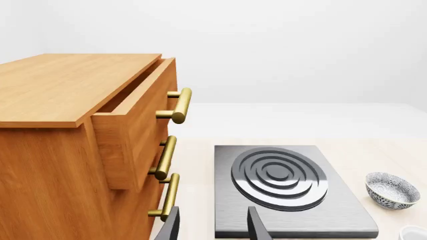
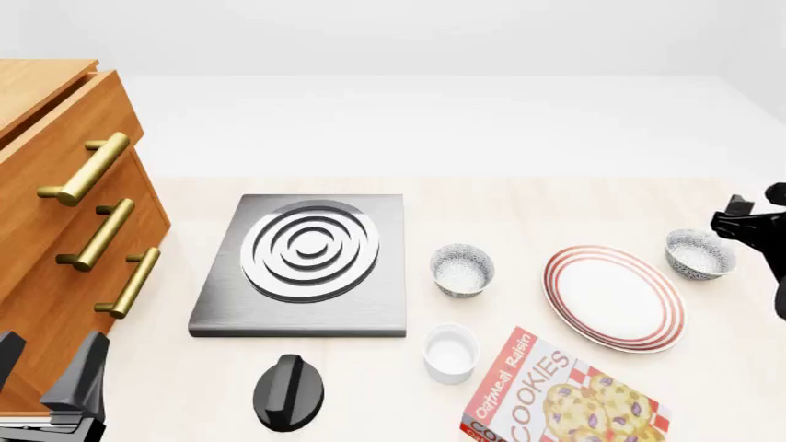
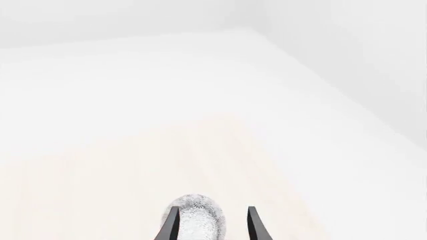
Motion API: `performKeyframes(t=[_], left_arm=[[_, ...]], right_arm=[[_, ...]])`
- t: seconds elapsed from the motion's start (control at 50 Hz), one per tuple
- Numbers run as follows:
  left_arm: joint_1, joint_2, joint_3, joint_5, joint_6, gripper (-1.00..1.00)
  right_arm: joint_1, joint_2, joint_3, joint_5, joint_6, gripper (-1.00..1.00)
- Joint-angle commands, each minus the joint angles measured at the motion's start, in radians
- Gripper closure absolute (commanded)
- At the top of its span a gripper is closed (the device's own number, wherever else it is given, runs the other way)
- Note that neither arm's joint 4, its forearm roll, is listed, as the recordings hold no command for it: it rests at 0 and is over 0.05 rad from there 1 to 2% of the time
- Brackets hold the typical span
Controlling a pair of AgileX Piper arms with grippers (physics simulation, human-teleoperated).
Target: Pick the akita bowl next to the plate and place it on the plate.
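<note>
The white plate (image 2: 614, 296) with red rings lies at the right of the table. One grey-speckled akita bowl (image 2: 701, 253) sits just beyond the plate's right edge. An identical bowl (image 2: 462, 269) stands to the plate's left, and it also shows in the left wrist view (image 1: 391, 190). My right gripper (image 2: 734, 221) hovers open just past the right-hand bowl. In the right wrist view this bowl (image 3: 195, 219) shows low between the spread fingers (image 3: 171, 225), untouched. My left gripper (image 1: 213, 227) is open and empty at the front left (image 2: 55, 387).
A wooden drawer cabinet (image 2: 62, 212) with brass handles fills the left, its top drawer ajar. A steel stove plate (image 2: 307, 262) with a black knob (image 2: 289, 391) sits centre-left. A small white cup (image 2: 451, 352) and a cookie box (image 2: 559, 396) lie at the front.
</note>
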Motion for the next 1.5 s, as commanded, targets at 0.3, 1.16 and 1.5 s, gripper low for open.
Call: performKeyframes(t=[0.3,1.16,1.5], left_arm=[[0.0,0.0,0.0,0.0,0.0,-1.0],[0.0,0.0,0.0,0.0,0.0,-1.0],[0.0,0.0,0.0,0.0,0.0,-1.0]], right_arm=[[-0.029,0.058,-0.051,0.046,0.034,-1.0],[-0.031,0.197,-0.163,0.162,0.114,-1.0],[-0.025,0.225,-0.177,0.185,0.138,-1.0]])
